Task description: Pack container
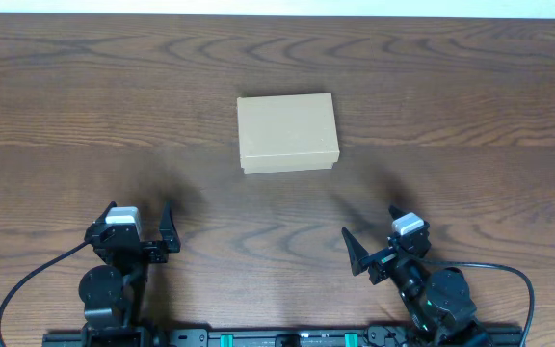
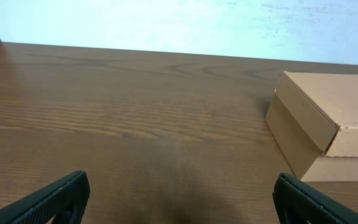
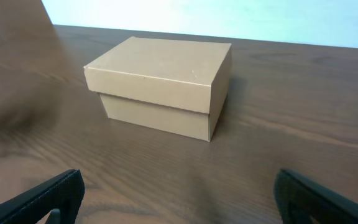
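Note:
The container, a small tan cardboard box [image 1: 287, 132] with its lid shut, sits on the wooden table near the middle. It shows at the right edge of the left wrist view [image 2: 328, 121] and in the upper middle of the right wrist view [image 3: 160, 84]. My left gripper [image 1: 139, 224] is open and empty near the front left, well short of the box; its fingers show in the left wrist view [image 2: 179, 199]. My right gripper [image 1: 374, 236] is open and empty near the front right, also apart from the box; its fingers show in the right wrist view [image 3: 179, 196].
The dark wooden table [image 1: 451, 96] extends all round the box. A black rail [image 1: 277, 337] runs along the front edge under the arm bases. A pale wall lies beyond the table's far edge [image 2: 166, 25].

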Controlling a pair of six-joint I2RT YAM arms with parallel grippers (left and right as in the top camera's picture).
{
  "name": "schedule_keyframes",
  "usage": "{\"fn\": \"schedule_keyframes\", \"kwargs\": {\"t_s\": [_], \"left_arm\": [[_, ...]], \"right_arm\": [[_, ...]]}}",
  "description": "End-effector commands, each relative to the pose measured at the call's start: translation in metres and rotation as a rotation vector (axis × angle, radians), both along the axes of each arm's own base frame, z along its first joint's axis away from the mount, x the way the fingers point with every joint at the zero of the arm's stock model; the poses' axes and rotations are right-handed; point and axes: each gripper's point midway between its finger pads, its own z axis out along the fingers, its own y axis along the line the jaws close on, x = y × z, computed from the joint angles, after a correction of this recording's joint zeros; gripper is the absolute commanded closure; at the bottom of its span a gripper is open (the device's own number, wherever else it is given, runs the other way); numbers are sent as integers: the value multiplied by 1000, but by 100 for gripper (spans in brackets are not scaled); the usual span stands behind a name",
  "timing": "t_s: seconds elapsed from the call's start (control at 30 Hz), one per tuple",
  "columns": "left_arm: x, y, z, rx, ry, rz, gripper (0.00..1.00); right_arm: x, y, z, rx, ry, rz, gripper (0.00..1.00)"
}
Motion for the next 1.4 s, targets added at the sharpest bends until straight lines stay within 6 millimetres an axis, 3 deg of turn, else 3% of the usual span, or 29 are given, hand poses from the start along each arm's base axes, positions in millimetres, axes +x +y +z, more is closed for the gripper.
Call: {"fn": "schedule_keyframes", "kwargs": {"t_s": [0.0,1.37], "left_arm": [[0,2,-13,7,26,9,5],[0,2,-13,7,26,9,5]], "right_arm": [[0,0,0,-14,-12,2,1],[0,0,0,-14,-12,2,1]]}}
